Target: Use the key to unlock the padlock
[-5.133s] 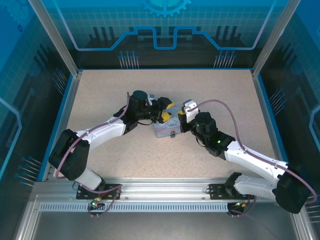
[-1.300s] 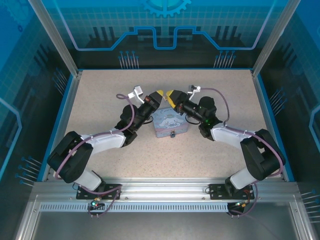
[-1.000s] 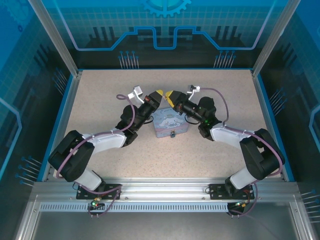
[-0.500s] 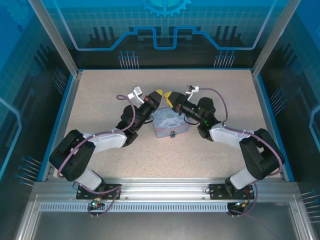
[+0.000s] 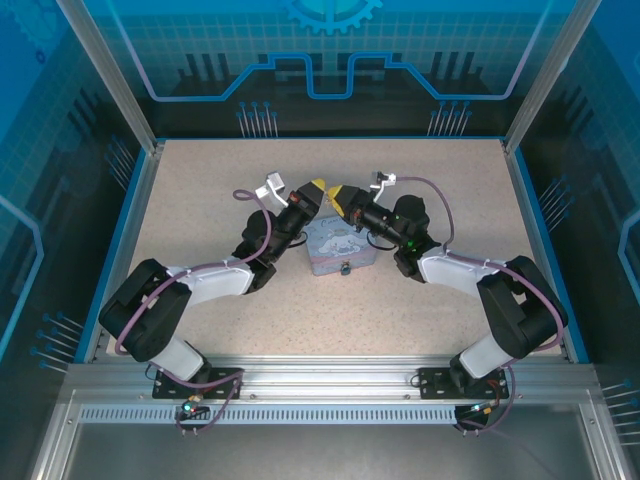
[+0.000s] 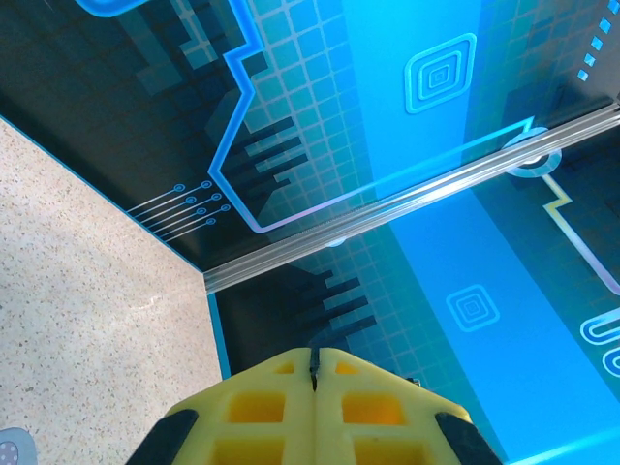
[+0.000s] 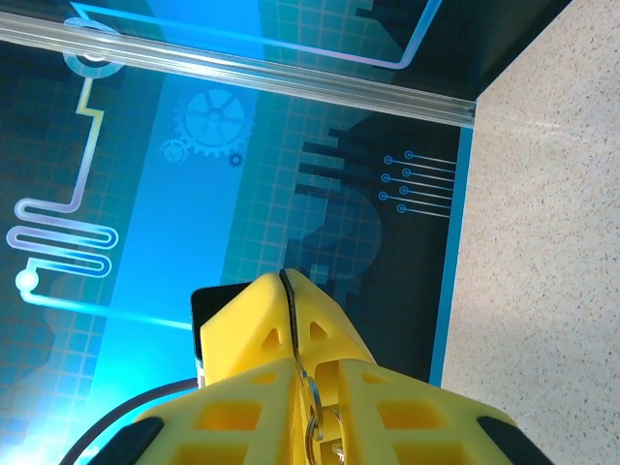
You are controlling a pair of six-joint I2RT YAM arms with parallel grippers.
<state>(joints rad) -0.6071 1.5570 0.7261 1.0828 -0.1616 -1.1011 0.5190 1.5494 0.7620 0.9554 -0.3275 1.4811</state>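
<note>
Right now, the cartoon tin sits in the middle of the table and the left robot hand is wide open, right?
Not quite. The left gripper is shut, not wide open: the left wrist view shows its two yellow fingers pressed together. The cartoon tin does sit in the middle of the table.

Top external: mounted high behind the arm bases, it looks down and forward over the whole table [image 5: 200,180] to the back wall [image 5: 330,60] — a wide, distant view.

Left wrist: sits close behind the left gripper [image 6: 314,356], tilted upward at a wall corner, with a strip of table at lower left.

Right wrist: close behind the right gripper [image 7: 285,279], also tilted up — table at right.

All three share the speckled tabletop, the blue printed walls and the aluminium frame posts [image 5: 110,80].
</note>
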